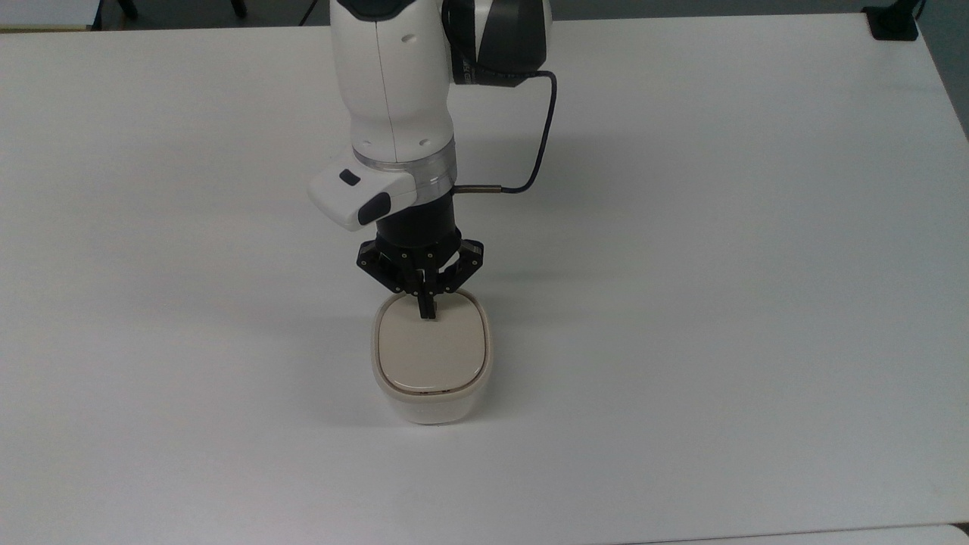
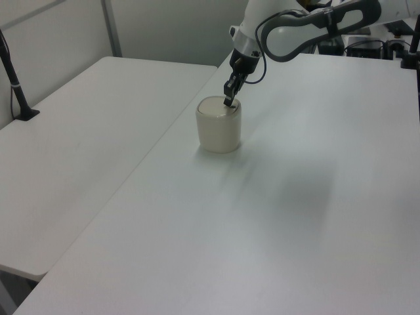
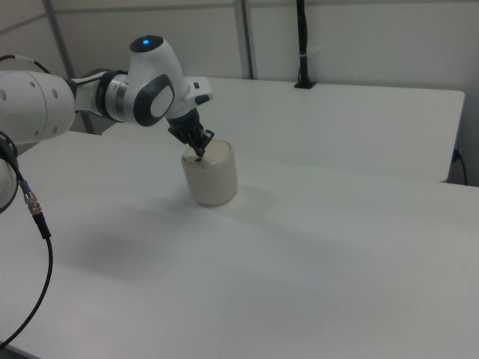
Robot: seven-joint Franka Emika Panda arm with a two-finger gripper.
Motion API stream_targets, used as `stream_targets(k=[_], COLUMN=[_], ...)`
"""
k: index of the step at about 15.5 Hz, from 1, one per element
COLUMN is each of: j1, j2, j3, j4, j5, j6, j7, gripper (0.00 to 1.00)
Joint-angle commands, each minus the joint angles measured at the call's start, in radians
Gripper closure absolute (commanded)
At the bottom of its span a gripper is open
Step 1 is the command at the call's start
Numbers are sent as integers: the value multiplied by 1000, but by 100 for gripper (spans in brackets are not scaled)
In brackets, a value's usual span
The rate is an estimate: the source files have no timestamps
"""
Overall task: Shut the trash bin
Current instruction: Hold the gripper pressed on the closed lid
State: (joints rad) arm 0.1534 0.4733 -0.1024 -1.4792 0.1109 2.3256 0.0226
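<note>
The cream-white trash bin [image 1: 431, 405] [image 2: 218, 131] [image 3: 212, 181] stands on the white table [image 1: 719, 227]. Its beige lid [image 1: 430, 352] lies flat inside the rim, with a thin dark seam along the near edge. My gripper [image 1: 428, 312] [image 2: 229, 102] [image 3: 199, 152] is shut, its black fingertips together and pointing down at the far end of the lid, at or just above its surface. Nothing is held between the fingers.
A dark cable [image 1: 541, 144] loops off the arm's wrist. A second white table [image 2: 79, 144] adjoins at the left view's left, with a black post [image 2: 14, 79] on it. The same black post [image 3: 302, 45] stands at the back in the right view.
</note>
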Motion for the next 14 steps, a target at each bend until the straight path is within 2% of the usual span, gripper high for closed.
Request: stream_targets(k=[1, 2, 5, 10, 14], j1=[2, -1, -11, -69, -71], j2=[-177, -205, -278, -421, -435], j3=[-7, -7, -7, -7, -8], j4=[-151, -167, -174, -213, -210], j5=[-10, -11, -30, -60, -77], j6=[-90, -142, -329, -584, -607], j7=[-10, -15, -13, 0, 0], gripper=[27, 0, 0, 0, 0])
